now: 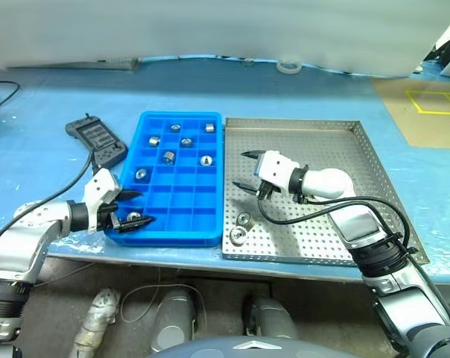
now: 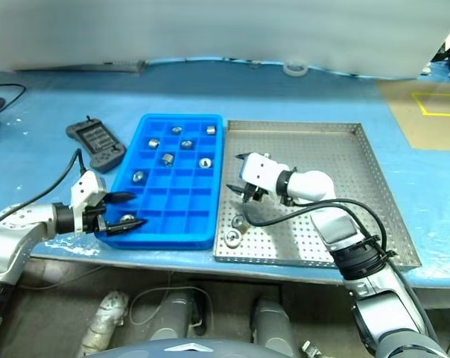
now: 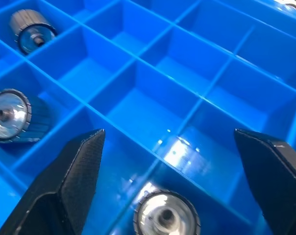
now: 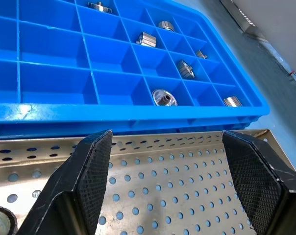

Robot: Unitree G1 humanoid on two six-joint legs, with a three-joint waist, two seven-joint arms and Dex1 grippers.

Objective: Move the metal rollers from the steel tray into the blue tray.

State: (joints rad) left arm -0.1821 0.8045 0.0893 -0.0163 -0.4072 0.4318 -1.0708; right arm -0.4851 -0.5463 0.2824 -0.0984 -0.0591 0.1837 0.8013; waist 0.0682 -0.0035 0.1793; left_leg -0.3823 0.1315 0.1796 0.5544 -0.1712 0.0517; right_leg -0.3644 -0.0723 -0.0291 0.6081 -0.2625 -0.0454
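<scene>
The left end effector (image 1: pixel 132 209) hangs with fingers spread wide over the near left corner of the blue tray (image 1: pixel 210 231), a roller (image 3: pixel 166 214) lying loose in the compartment beneath. The right end effector (image 1: pixel 245 170) is also wide and empty above the steel tray (image 1: pixel 374 160), where two rollers (image 1: pixel 241 227) remain near its front left corner. Risk: a careless left withdrawal could clip a divider and jolt the tray; the right, reaching for the close pair, could knock one aside.
</scene>
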